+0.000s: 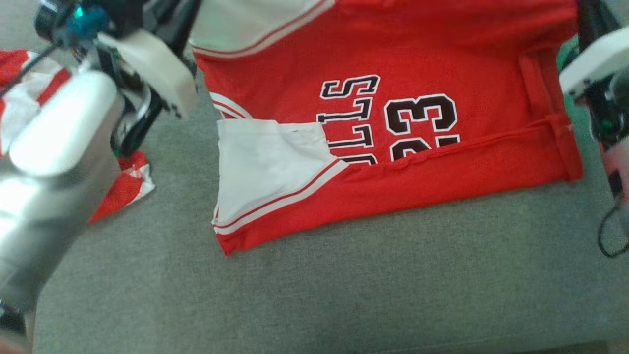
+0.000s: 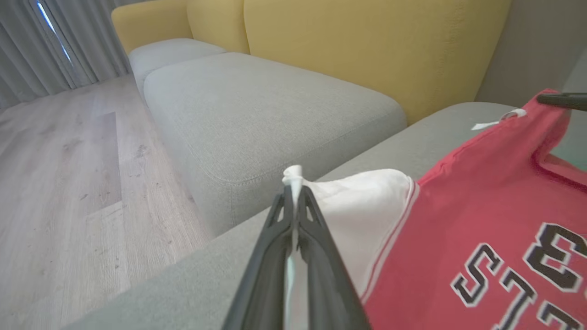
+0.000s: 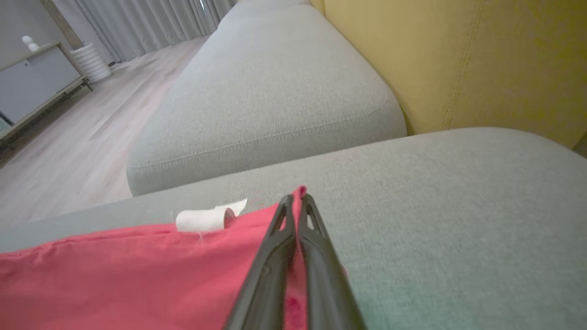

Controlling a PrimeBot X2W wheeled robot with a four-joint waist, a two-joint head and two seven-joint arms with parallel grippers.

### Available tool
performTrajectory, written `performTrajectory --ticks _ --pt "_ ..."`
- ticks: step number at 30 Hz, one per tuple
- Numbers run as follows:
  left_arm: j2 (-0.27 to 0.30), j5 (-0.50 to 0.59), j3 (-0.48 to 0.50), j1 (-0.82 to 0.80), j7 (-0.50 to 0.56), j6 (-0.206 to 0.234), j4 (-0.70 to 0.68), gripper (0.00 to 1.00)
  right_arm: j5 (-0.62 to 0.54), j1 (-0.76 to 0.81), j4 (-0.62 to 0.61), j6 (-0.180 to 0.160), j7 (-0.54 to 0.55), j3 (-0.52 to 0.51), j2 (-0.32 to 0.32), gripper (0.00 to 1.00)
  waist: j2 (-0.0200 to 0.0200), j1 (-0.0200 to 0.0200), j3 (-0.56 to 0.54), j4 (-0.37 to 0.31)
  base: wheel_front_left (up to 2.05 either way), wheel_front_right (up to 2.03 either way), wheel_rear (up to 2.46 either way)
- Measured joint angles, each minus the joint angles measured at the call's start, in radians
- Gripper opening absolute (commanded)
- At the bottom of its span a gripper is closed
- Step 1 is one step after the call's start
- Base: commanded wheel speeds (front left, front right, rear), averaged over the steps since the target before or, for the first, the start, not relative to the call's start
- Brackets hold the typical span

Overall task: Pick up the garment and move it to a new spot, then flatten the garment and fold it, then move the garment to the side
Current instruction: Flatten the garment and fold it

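The garment (image 1: pixel 393 123) is a red jersey with white panels and dark lettering; its far part is lifted while its near part lies on the grey sofa seat (image 1: pixel 344 295). In the left wrist view my left gripper (image 2: pixel 293 192) is shut on a white corner of the garment (image 2: pixel 481 220). The right wrist view has my right gripper (image 3: pixel 296 199) shut on the garment's red edge (image 3: pixel 137 275), beside a curled white label (image 3: pixel 202 220). A dark finger of the right gripper (image 2: pixel 564 100) shows at that red edge in the left wrist view.
A second red and white cloth (image 1: pixel 125 189) lies at the left, partly behind my pale left forearm (image 1: pixel 59 147). A neighbouring grey cushion (image 2: pixel 257 110) and the yellow backrest (image 2: pixel 367 46) lie beyond. Wooden floor (image 2: pixel 59 183) and a low cabinet (image 3: pixel 36 82) are further off.
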Motion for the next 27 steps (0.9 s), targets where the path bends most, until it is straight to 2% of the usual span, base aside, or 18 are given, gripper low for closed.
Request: performTrajectory --ticks 9,17,22,27 --pt "0.098 -0.04 -0.036 0.149 0.08 0.029 -0.205 0.0 0.134 0.12 -0.103 0.0 0.137 0.114 -0.107 0.0 0.0 0.0 -0.073 0.021 0.0 0.0 0.0" --pt "0.195 -0.085 -0.099 0.291 0.191 0.058 -0.383 0.0 0.227 0.225 -0.197 0.0 0.282 0.211 -0.206 0.0 0.0 -0.0001 -0.144 0.03 0.0 0.0 0.0" --pt "0.232 -0.099 -0.128 0.346 0.231 0.078 -0.446 0.0 0.259 0.265 -0.236 0.0 0.368 0.26 -0.245 0.0 0.0 -0.0001 -0.177 0.028 0.0 0.0 0.0" --pt "0.243 -0.11 -0.147 0.391 0.247 0.086 -0.468 0.0 0.285 0.303 -0.26 0.0 0.44 0.291 -0.272 0.0 0.0 0.0 -0.198 0.023 0.0 0.0 0.0"
